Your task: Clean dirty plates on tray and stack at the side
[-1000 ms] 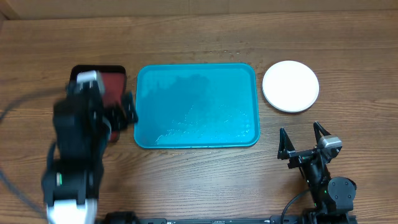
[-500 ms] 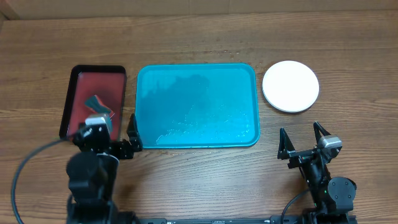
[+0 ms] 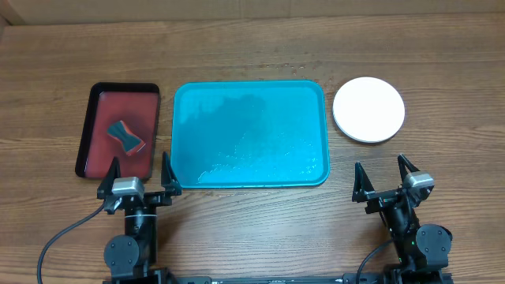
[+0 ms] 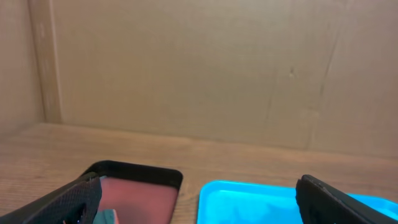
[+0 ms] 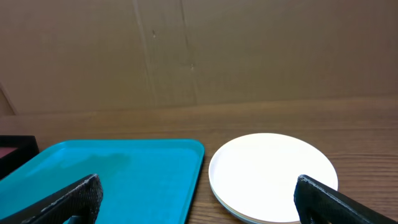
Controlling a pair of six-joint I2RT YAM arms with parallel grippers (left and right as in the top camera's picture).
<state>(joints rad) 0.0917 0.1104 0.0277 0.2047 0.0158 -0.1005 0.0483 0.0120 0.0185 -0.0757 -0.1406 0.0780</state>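
The turquoise tray (image 3: 249, 134) lies in the middle of the table with no plate on it; it shows in the left wrist view (image 4: 249, 202) and right wrist view (image 5: 112, 177). A stack of plates with the white one on top (image 3: 368, 109) sits right of the tray, also in the right wrist view (image 5: 273, 174); the plates beneath are hidden. My left gripper (image 3: 136, 177) is open and empty at the table's front, near the tray's front left corner. My right gripper (image 3: 386, 177) is open and empty in front of the plate stack.
A dark red, black-rimmed tray (image 3: 102, 154) lies left of the turquoise tray and holds a small sponge (image 3: 125, 135). A cardboard wall (image 4: 186, 68) stands behind the table.
My left arm has drawn back from the red tray to the table's front edge, leaving the sponge lying in the red tray. The right arm has not moved.
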